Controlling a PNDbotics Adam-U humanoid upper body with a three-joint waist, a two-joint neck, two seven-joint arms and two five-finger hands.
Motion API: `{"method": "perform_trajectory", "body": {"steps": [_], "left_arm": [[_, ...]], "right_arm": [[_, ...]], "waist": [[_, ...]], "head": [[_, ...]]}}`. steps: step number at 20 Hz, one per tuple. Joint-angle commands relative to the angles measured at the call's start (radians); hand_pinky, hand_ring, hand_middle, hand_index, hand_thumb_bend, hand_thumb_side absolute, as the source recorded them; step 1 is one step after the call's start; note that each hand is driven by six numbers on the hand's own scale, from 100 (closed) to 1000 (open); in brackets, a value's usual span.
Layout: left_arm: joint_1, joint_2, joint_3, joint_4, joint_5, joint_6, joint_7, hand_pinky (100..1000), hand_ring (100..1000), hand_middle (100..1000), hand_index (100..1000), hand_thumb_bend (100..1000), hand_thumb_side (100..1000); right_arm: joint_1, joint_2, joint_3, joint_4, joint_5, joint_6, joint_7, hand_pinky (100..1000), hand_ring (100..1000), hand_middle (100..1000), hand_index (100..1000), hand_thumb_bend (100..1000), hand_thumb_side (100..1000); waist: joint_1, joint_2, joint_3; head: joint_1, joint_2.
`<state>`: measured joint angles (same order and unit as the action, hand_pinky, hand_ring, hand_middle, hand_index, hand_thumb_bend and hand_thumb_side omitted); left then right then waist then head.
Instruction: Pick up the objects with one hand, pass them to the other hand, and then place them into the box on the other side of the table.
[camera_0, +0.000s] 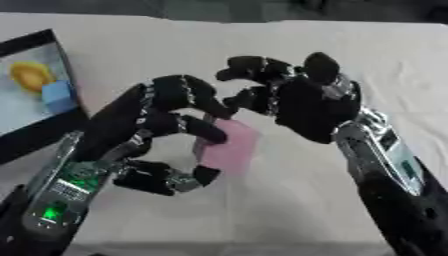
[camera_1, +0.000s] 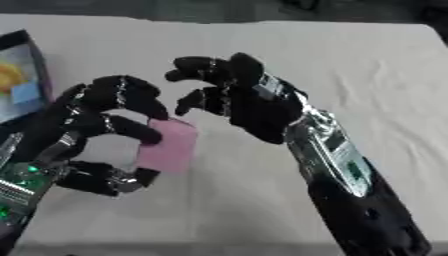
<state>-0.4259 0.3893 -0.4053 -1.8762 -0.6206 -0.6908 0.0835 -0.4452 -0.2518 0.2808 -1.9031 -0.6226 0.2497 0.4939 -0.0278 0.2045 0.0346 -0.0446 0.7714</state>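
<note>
my left hand (camera_0: 144, 125) has its fingers (camera_0: 197, 127) curled over the top edge of one pink block (camera_0: 232, 147), with the thumb (camera_0: 175, 180) hooked in under the lower edge, so the block is pinched between them and held up off the table (camera_0: 262, 215). the block is flat and rectangular, standing roughly upright with its broad face toward me. my right hand (camera_1: 249, 107) sits just beside it, to the right and a bit higher, its fingers (camera_1: 197, 67) bent and reaching toward the block's top corner; i can't tell whether any fingertip is touching the pink surface, and nothing is held in that hand. the two hands are nearly meeting above the middle of the table.

out from there, i count one box (camera_0: 44, 127), at the far left edge, dark-rimmed with a pale floor. inside it i see two things: one yellow rounded object (camera_0: 31, 75) and one light blue block (camera_0: 59, 96), just beside each other. the table is covered in a light cloth.
</note>
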Motion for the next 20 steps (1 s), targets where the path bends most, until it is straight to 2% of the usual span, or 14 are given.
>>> {"method": "perform_trajectory", "body": {"steps": [1,4,5,8,9,10,12,14,18,20], "left_arm": [[0.028,0.062,0.063,0.004,-0.087,0.035,0.064,724,632,276,675,245,100],[0.08,0.107,0.138,0.034,-0.167,0.099,0.14,719,632,278,677,267,100],[0.091,0.122,0.172,0.046,-0.184,0.137,0.168,710,630,280,677,309,100],[0.103,0.177,0.283,0.087,-0.23,0.306,0.253,699,628,283,676,356,100],[0.104,0.196,0.313,0.108,-0.244,0.361,0.273,684,629,292,681,424,100],[0.102,0.218,0.341,0.134,-0.262,0.413,0.286,676,627,293,681,447,100],[0.097,0.263,0.384,0.193,-0.304,0.496,0.307,646,622,303,687,547,100],[0.089,0.305,0.418,0.268,-0.344,0.567,0.323,631,618,307,689,591,100],[0.063,0.37,0.459,0.454,-0.395,0.683,0.341,617,617,340,693,623,100],[0.053,0.39,0.467,0.55,-0.419,0.724,0.322,631,646,405,715,583,100]], "right_arm": [[0.004,-0.024,-0.049,-0.068,-0.017,-0.053,0.07,952,645,845,886,577,635],[0.033,-0.031,-0.112,-0.092,-0.018,-0.113,0.102,950,642,840,889,555,619],[0.044,-0.032,-0.133,-0.092,-0.009,-0.129,0.101,950,639,838,888,548,614],[0.071,-0.024,-0.175,-0.063,0.032,-0.155,0.086,949,632,831,883,541,603],[0.079,-0.021,-0.181,-0.051,0.045,-0.159,0.085,949,630,829,882,540,601],[0.087,-0.019,-0.184,-0.041,0.058,-0.162,0.086,949,629,828,881,540,600],[0.101,-0.013,-0.186,-0.026,0.077,-0.165,0.093,949,627,826,881,539,599],[0.111,-0.005,-0.187,-0.012,0.094,-0.166,0.101,949,625,824,880,538,597],[0.127,0.007,-0.185,0.007,0.119,-0.171,0.115,949,621,820,879,539,594],[0.133,0.013,-0.183,0.014,0.127,-0.171,0.121,949,620,818,878,541,590]], "waist": [[0.003,-0.024,-0.004],[0.006,-0.03,-0.015],[0.007,-0.032,-0.018],[0.014,-0.036,-0.026],[0.017,-0.038,-0.029],[0.02,-0.04,-0.031],[0.024,-0.042,-0.034],[0.025,-0.043,-0.039],[0.022,-0.045,-0.054],[0.02,-0.045,-0.064]], "head": [[0.025,-0.001],[0.063,-0.001],[0.083,-0.001],[0.191,-0.001],[0.231,-0.001],[0.271,-0.001],[0.316,-0.003],[0.327,-0.003],[0.304,-0.013],[0.295,-0.015]]}}
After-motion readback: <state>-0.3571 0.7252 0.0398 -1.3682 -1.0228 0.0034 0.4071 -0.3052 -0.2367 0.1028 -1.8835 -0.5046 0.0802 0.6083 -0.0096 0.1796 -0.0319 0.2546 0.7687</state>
